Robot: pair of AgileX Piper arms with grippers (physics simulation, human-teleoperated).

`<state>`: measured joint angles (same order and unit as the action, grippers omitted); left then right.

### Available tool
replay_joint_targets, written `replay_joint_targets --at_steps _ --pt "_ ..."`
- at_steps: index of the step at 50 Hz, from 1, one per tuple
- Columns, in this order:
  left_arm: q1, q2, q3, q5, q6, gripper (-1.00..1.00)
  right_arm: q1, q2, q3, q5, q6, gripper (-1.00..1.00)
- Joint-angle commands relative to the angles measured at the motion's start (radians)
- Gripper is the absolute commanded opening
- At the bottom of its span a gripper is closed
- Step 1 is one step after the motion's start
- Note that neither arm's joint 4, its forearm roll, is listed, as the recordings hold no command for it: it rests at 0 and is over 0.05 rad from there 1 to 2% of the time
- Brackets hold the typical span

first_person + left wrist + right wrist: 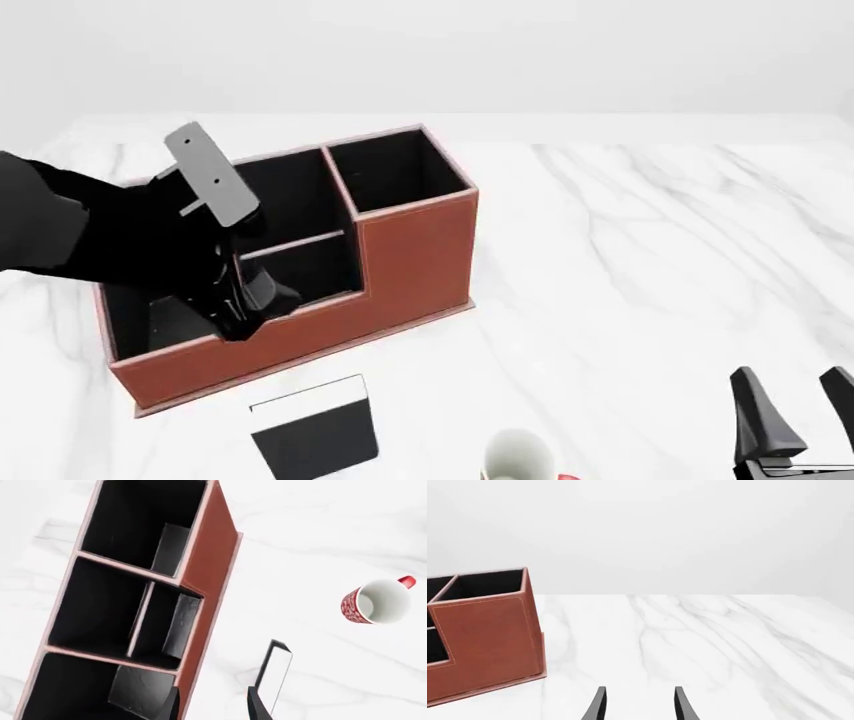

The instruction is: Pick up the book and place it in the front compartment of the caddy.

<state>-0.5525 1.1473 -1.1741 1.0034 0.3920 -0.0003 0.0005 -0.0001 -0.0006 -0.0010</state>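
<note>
The caddy (400, 255) is a reddish-brown organiser with a black interior, standing left of centre on the table. It also shows from above in the left wrist view (210, 575) and in the right wrist view (487, 630). The book (316, 432), black with a white band, stands upright on the table just in front of the caddy's low front wall. It also shows in the left wrist view (277, 665). My left gripper (247, 300) (213, 707) is open and empty, above the caddy's front wall, with the book to one side. My right gripper (794, 410) (639, 707) is open and empty at the near right.
A white-and-red mug (521, 458) stands near the front edge, right of the book; the left wrist view (377, 601) shows it from above. The white marble table (641, 250) stretches to the right of the caddy.
</note>
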Motion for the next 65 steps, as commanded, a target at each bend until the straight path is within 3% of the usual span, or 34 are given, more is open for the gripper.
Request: replay_joint_targets --at_steps 1,3,11,27,29,45,65 --pt "-0.005 0.006 0.038 -0.013 0.017 1.00 0.000 0.000 0.000 0.000 0.000 1.00" --pt "-0.022 0.003 0.030 -0.005 -0.005 1.00 0.000 0.001 0.000 0.000 0.000 1.00" --pt "-0.008 -0.006 0.053 -0.007 0.021 1.00 0.000 0.001 0.000 0.000 0.001 1.00" --pt "-0.087 -0.020 0.093 -0.017 -0.050 1.00 0.000 0.001 0.000 0.000 0.001 1.00" --pt "-0.064 -0.016 0.101 -0.021 -0.027 1.00 0.000 0.001 0.000 0.000 0.001 1.00" --pt "-0.148 -0.008 0.157 -0.054 -0.091 1.00 0.000 0.001 0.000 0.000 0.000 1.00" --pt "-0.183 -0.004 0.207 -0.080 -0.115 1.00 0.000 0.001 0.000 0.000 0.000 1.00"
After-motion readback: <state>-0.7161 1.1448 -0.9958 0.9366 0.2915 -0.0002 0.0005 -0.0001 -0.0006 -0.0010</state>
